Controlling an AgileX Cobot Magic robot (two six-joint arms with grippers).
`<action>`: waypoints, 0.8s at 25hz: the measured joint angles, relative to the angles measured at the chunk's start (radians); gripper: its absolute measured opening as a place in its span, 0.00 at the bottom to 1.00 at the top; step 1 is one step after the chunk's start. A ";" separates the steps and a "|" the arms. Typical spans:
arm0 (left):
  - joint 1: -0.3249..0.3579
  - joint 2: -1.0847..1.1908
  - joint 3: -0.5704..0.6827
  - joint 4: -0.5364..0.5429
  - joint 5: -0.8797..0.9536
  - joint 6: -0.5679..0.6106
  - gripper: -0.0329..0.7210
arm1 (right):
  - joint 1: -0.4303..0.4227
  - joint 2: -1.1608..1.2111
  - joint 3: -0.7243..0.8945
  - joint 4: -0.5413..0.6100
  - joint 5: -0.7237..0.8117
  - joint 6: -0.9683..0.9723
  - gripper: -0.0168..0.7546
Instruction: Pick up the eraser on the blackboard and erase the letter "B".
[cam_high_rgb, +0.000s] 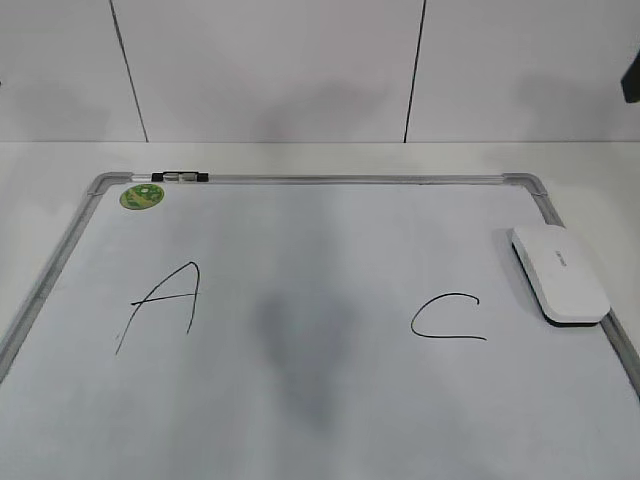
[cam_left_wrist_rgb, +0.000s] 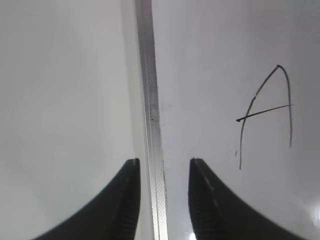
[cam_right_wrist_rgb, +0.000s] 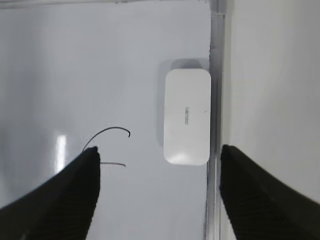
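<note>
Where the exterior view looks down at a slant, fills most of the frame: the blackboard (cam_high_rgb: 300, 400), white with a silver frame. At its upper left corner, a round green sticker (cam_high_rgb: 142, 196), with a black-and-silver clip (cam_high_rgb: 180, 177) on the top rail just beside it. Left of centre, a black letter A (cam_high_rgb: 165, 305); right of centre, a black letter C (cam_high_rgb: 445, 318). Between them only bare board with a soft grey shadow; no letter "B" to be seen in any view. At the right edge of that frame, lying flat on the board and touching or nearly touching the right rail: the eraser (cam_high_rgb: 558, 272), white, dark underside showing along its lower edge.

In the left wrist view, left gripper (cam_left_wrist_rgb: 164, 165) hanging over the board's left rail (cam_left_wrist_rgb: 150, 100), fingers spread, one on each side of the rail, holding nothing; letter A at right of frame.

In the right wrist view, right gripper (cam_right_wrist_rgb: 160, 152) spread wide and empty, eraser at centre-right against the rail, ahead of the fingertips and not touched; letter C partly behind the left finger (cam_right_wrist_rgb: 75, 195).
</note>
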 joint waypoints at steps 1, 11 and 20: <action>0.000 -0.038 0.017 -0.002 0.000 0.000 0.37 | 0.000 -0.042 0.036 0.000 0.000 -0.003 0.76; 0.000 -0.494 0.298 -0.004 0.020 0.000 0.37 | 0.000 -0.458 0.390 -0.004 0.012 -0.059 0.71; 0.000 -0.912 0.364 -0.008 0.034 0.000 0.37 | 0.000 -0.707 0.694 -0.038 0.016 -0.075 0.62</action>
